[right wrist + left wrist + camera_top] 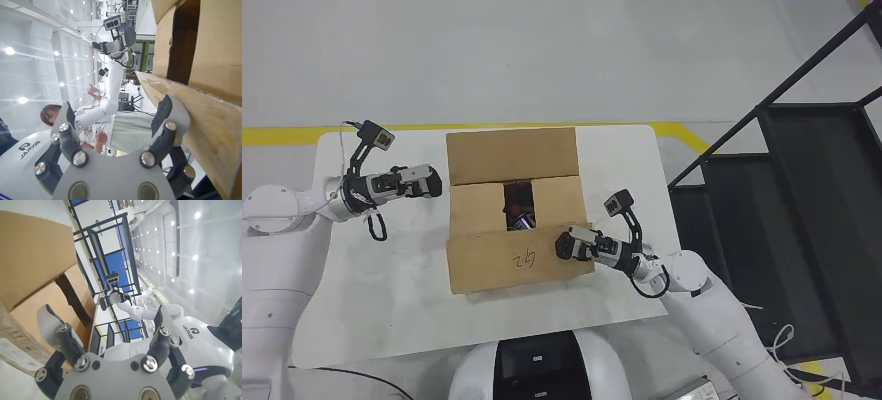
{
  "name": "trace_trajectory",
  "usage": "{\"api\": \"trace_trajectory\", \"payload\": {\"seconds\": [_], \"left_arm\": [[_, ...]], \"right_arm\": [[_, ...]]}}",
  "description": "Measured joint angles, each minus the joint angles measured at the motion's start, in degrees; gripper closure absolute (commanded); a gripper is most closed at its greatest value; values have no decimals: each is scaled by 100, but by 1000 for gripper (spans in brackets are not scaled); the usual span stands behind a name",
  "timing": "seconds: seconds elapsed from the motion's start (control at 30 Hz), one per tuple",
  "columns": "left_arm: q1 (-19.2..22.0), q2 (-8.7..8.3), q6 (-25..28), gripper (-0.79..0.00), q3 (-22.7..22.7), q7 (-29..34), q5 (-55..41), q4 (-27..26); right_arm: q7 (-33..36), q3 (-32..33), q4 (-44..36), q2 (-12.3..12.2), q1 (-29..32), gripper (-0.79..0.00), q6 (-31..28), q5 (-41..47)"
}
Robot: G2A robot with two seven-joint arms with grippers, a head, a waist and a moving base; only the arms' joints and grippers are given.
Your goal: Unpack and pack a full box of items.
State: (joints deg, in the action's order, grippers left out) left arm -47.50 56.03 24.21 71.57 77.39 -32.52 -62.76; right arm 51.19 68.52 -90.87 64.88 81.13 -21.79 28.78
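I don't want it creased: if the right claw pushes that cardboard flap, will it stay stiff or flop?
The flap likely stays stiff: its cut edge shows corrugated board. It should swing at its fold rather than bend. Its scuffed surface probably won't slip on the right claw.

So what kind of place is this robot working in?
Probably a robotics lab or test hall, not a home: a yellow floor line behind the white table, black metal shelving, and a high ceiling with rows of spotlights.
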Motion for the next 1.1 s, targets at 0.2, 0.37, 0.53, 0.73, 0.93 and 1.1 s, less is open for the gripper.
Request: {"api": "trace_trajectory", "payload": {"seconds": [0.2,0.37,0.53,0.73,0.93,1.1], "left_arm": [[680,137,164,-785,-284,-452,202,671],[1220,318,193,-785,-689,-575,295,1579],[1615,561,508,-785,-1135,-636,354,2422],[1772,707,813,-785,-1327,-535,243,2840],[1769,704,807,-785,-1323,-540,248,2832],[1668,683,788,-785,-1306,-903,483,2793]], "right_arm": [[12,10,-27,-8,11,-785,34,-68],[45,20,-97,-16,17,-785,45,-100],[85,36,-154,-24,7,-785,89,-116],[145,0,-182,-27,-34,-785,171,-160],[189,-34,-169,-25,-84,-785,222,-144],[230,-50,-159,-26,-119,-785,261,-126]]}}
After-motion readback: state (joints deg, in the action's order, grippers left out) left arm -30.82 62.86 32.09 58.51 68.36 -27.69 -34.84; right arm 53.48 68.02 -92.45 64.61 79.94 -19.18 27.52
